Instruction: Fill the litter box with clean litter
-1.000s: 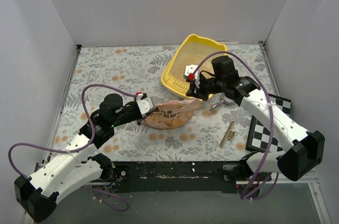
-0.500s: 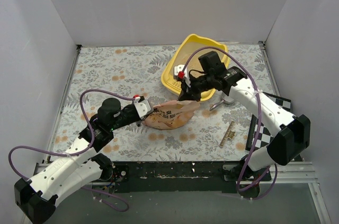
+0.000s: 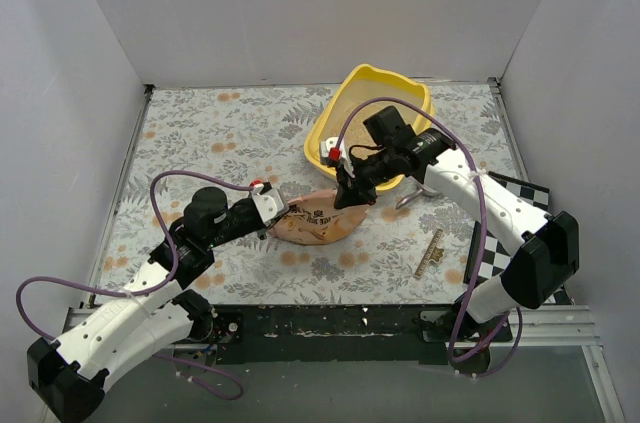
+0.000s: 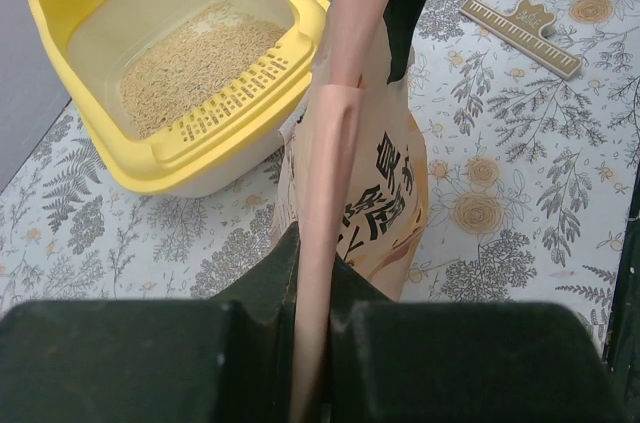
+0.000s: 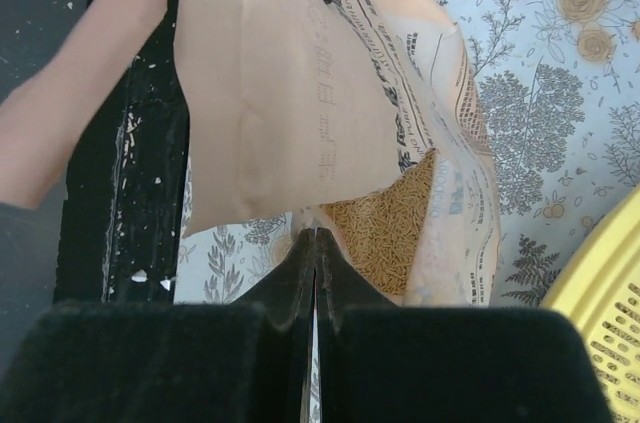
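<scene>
The left fingers (image 4: 150, 363) pinch one end of the peach-pink crinkled bag (image 3: 310, 221), and the right fingers are shut on nothing near its open mouth; the yellow plastic litter box (image 3: 372, 71) lies just beyond the right-hand end.

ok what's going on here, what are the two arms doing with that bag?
Only the left arm has hold of the pink bag, just in front of the yellow litter box. The left gripper is clamped on one end. The right gripper is shut and empty near the open mouth, where litter shows inside. The box already has some litter on its floor, but nothing is pouring right now.
</scene>
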`<state>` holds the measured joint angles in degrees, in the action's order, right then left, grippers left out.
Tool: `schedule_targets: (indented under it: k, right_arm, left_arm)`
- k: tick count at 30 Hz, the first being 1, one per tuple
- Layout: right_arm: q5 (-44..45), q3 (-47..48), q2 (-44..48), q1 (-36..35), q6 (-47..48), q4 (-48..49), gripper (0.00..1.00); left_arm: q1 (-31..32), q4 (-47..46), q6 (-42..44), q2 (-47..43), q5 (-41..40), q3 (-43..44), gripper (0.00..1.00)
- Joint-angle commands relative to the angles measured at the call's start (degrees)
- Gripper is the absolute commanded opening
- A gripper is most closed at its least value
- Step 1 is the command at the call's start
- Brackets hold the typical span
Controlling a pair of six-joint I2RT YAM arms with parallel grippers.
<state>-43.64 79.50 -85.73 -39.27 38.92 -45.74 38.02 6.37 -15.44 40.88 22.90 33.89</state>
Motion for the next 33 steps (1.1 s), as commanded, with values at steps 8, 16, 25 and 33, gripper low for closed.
schedule_targets:
  k: [8,16,25,33]
  right_arm:
    - [0.65,-2.6,1.01,-4.23,0.02,-4.1,0.01]
    - [7.59,-7.6,0.31,-7.32,-7.26,7.04,0.04]
    - [18.75,-8.05,-5.32,-6.53,-13.95,16.01,0.6]
    - [31.4,-14.9,-1.9,-5.12,-22.56,31.92,0.7]
  left_arm:
    - [0.21,-4.44,-0.47,-2.04,0.31,0.48,0.0]
    - [0.3,-4.53,-1.52,-1.24,1.54,1.0,0.0]
    - [0.21,-4.53,-1.26,-1.42,0.84,1.35,0.0]
    - [0.21,-4.7,8.13,2.97,-3.55,4.42,0.0]
